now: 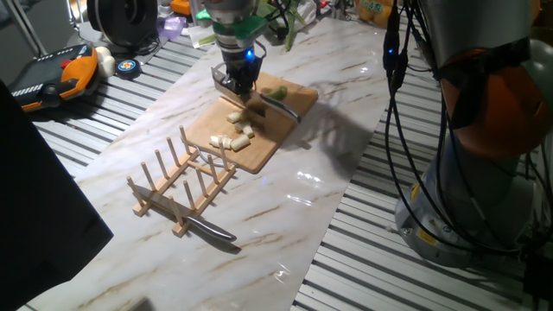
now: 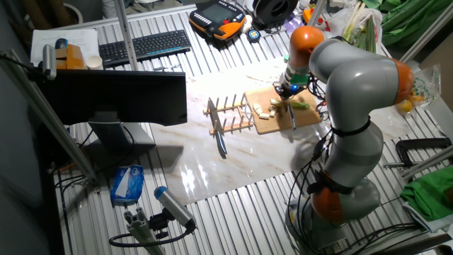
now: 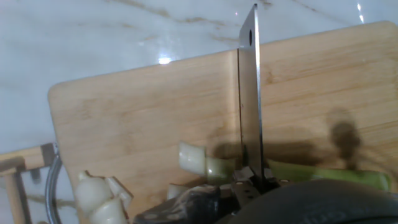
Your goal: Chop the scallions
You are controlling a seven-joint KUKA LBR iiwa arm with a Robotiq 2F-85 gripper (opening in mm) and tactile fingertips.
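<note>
A wooden cutting board [image 1: 263, 130] lies on the marble table. Short white scallion pieces [image 1: 235, 134] sit near its front left corner. A longer scallion stalk [image 3: 208, 163], white shading to green, lies across the board, and the knife blade [image 3: 250, 93] stands on it near the white end. My gripper [image 1: 238, 86] hangs over the board's back part, shut on the knife blade, with the handle [image 1: 282, 107] running out to the right. In the other fixed view the gripper [image 2: 287, 91] is above the board [image 2: 301, 119]. More cut pieces [image 3: 99, 196] show at the hand view's lower left.
A wooden dish rack [image 1: 183, 180] stands just in front of the board. A second knife [image 1: 212, 230] rests in the rack. A teach pendant [image 1: 60, 76], bags and leafy greens [image 1: 289, 26] crowd the far edge. The robot base [image 1: 484, 130] is at the right.
</note>
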